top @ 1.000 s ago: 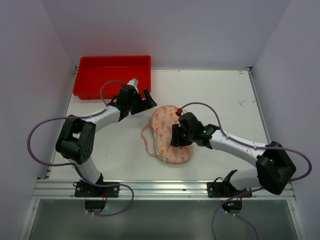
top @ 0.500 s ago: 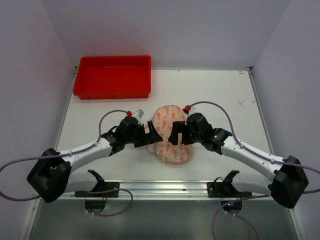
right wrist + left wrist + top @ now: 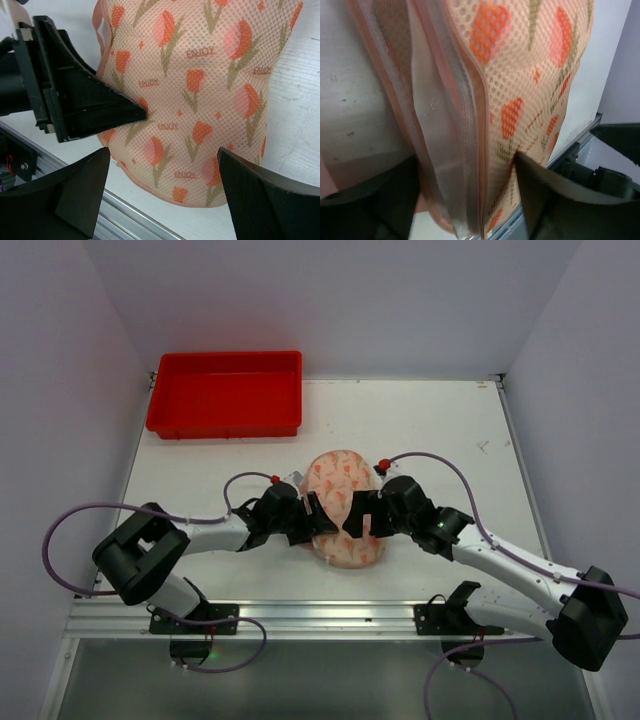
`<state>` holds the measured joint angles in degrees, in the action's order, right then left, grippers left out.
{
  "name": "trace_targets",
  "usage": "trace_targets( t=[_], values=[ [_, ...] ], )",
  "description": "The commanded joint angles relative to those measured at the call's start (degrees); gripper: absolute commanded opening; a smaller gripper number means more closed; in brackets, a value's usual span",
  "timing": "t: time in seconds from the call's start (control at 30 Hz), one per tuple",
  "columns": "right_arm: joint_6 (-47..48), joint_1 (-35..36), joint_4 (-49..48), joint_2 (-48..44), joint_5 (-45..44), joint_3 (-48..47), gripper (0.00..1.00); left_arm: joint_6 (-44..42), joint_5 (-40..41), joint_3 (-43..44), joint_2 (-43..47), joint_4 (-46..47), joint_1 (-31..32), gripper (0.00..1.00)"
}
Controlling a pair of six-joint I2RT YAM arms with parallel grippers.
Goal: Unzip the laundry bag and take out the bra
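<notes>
Left wrist view: your left gripper [image 3: 465, 185], fingers apart, straddles the zipped edge [image 3: 465, 100] of the peach tulip-print mesh laundry bag [image 3: 535, 75], running lengthwise ahead; right gripper [image 3: 165, 170], also apart, opposite.

White arm links [image 3: 215, 535], black joints [image 3: 140, 560], black claw fingers [image 3: 75, 195], lilac cables [image 3: 75, 510], red caps [image 3: 384, 464]

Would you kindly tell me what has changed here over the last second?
The left tool swung from beside the red tray toward the table's near side and now straddles the zipper along the laundry bag edge, jaws apart. The right tool, which sat on the bag, opened wide above its near half. The bag and tray stayed put.
</notes>
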<state>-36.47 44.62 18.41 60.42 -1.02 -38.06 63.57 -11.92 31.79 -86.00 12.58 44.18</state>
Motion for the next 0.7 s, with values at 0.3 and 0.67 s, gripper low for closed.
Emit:
trace_targets(
  t=[0.3, 0.67],
  values=[
    [0.00, 0.12, -0.92, -4.43, 0.40, 1.32, 0.85, 2.25, 3.48, 9.86, -2.07, 1.66, 0.29, 0.02],
    [-3.08, 2.14, -4.09, 0.04, 3.30, 1.07, 0.51, 12.27, 13.22, 9.34, -0.05, 1.05, 0.29, 0.00]
  ],
)
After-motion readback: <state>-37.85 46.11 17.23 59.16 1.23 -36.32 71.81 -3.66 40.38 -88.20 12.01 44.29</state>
